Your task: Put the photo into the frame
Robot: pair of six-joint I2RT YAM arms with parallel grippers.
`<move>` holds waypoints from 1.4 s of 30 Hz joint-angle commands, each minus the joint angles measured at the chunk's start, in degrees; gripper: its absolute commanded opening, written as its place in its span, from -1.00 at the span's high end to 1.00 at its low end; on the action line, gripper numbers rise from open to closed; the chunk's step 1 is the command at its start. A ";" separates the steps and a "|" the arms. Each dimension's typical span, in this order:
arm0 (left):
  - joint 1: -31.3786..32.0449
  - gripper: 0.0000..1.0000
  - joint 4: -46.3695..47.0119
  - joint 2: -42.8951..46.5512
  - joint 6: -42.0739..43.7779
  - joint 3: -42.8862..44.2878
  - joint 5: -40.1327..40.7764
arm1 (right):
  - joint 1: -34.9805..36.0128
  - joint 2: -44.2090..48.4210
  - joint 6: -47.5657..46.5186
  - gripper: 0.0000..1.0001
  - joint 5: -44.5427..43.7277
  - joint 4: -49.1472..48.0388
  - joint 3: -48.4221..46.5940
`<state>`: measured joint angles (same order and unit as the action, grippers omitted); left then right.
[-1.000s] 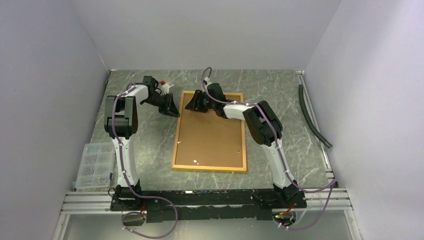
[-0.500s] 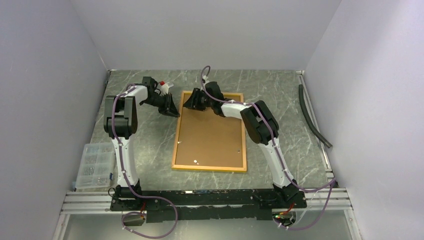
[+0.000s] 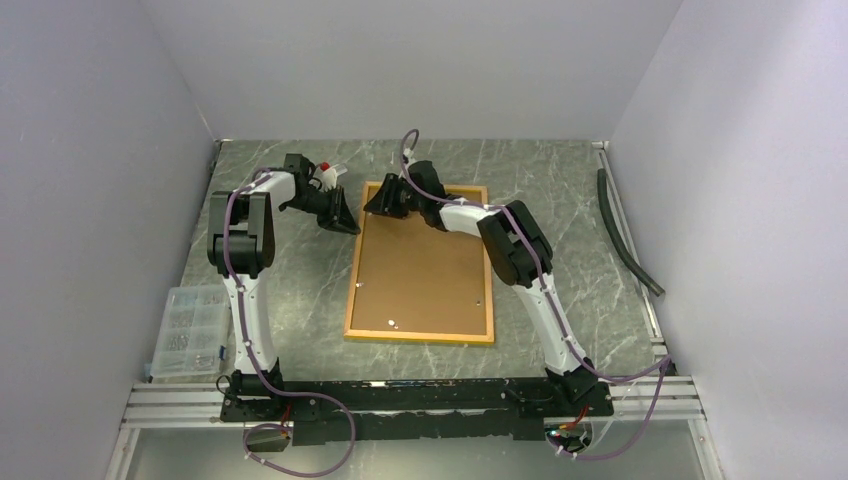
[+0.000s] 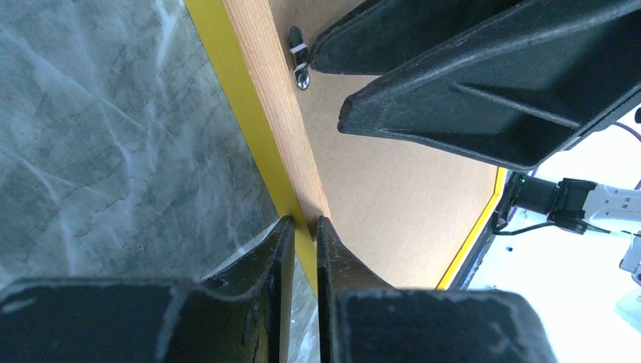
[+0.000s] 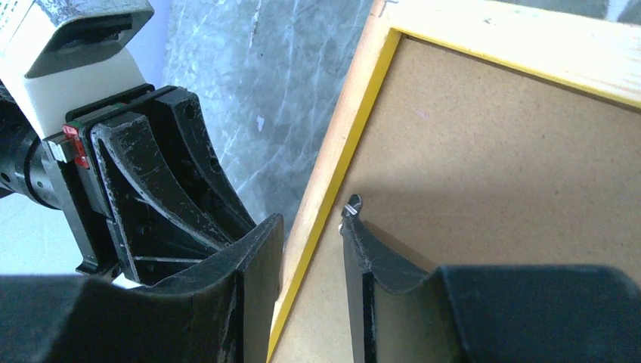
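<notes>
The frame (image 3: 417, 337) lies back-up on the marble table, with a plain brown backing board (image 3: 420, 270) filling it. No part of the photo shows. My left gripper (image 3: 348, 226) is at the frame's left rail near the far corner. In the left wrist view its tips (image 4: 305, 227) are shut on the yellow-edged rail (image 4: 261, 98). My right gripper (image 3: 372, 205) is over the same corner. It stands open (image 5: 311, 225) just inside the rail (image 5: 344, 136), one fingertip beside a small metal tab (image 5: 351, 204) on the board.
A clear plastic parts box (image 3: 190, 330) sits at the near left. A black hose (image 3: 625, 235) lies along the right wall. A small red-and-white object (image 3: 328, 170) is behind the left gripper. Grey walls close in three sides.
The right gripper has shifted a little left towards the frame's far-left corner and its jaws have narrowed somewhat. The left gripper has stayed at the rail.
</notes>
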<state>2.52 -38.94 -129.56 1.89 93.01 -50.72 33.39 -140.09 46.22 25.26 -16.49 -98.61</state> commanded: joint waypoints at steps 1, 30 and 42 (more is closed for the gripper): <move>1.96 0.77 -0.13 -0.72 2.80 -1.87 2.86 | -0.24 -3.11 -0.60 0.23 2.37 2.37 -3.42; 1.98 0.79 -0.96 -0.69 3.01 -1.03 3.30 | -1.31 -10.28 -10.58 0.29 18.88 13.07 -17.90; 1.96 0.80 -1.25 -0.72 3.09 -0.80 3.08 | -0.78 -13.07 -11.89 0.32 22.12 14.78 -22.23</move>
<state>2.48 -39.24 -129.36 2.35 93.01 -50.76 30.33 -150.52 36.27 45.04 -3.25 -118.13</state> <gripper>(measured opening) 0.128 0.342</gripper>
